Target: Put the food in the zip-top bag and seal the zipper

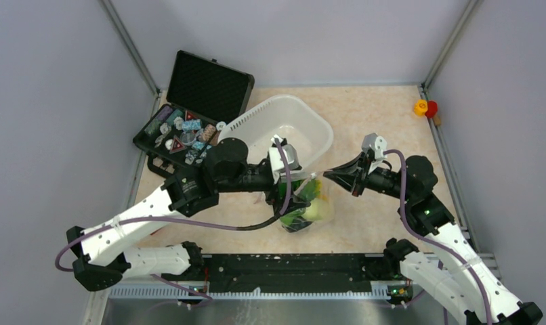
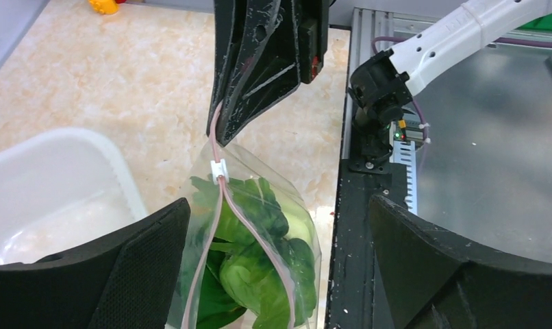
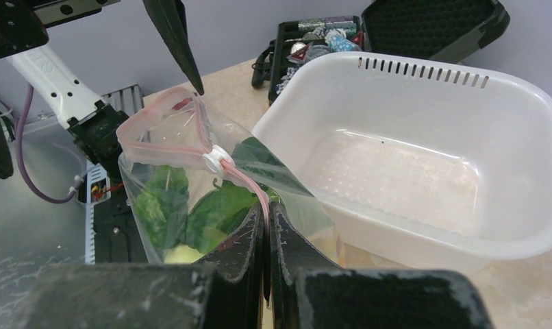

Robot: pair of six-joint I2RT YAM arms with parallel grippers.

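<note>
The clear zip-top bag stands on the table in front of the tub, with green bok choy leaves and other food inside. My right gripper is shut on the closed end of the pinkish-red zipper, and the strip runs between its jaws. The white slider sits just beyond those fingertips. Past the slider the two zipper strands spread apart and the mouth is open. My left gripper is open wide, with one finger on each side of the bag's open mouth and not touching it.
The translucent white tub lies tilted just behind the bag. An open black case of small trinkets sits at the back left. A yellow and red toy lies at the back right. The black rail runs along the near table edge.
</note>
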